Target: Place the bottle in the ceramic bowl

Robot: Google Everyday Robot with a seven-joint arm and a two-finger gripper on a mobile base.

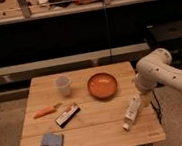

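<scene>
The bottle (132,111) is slim and white and lies on its side near the right edge of the wooden table (93,138), cap toward the front. The ceramic bowl (102,85) is orange-red, stands behind and left of the bottle, and holds nothing. My white arm (157,74) comes in from the right. The gripper (144,99) hangs below the arm's bulky link, just right of the bottle's upper end and mostly hidden by the arm.
A translucent white cup (63,85) stands left of the bowl. An orange carrot (46,111), a black-and-white flat box (67,116) and a blue sponge (52,140) lie on the left half. Dark shelving runs behind the table.
</scene>
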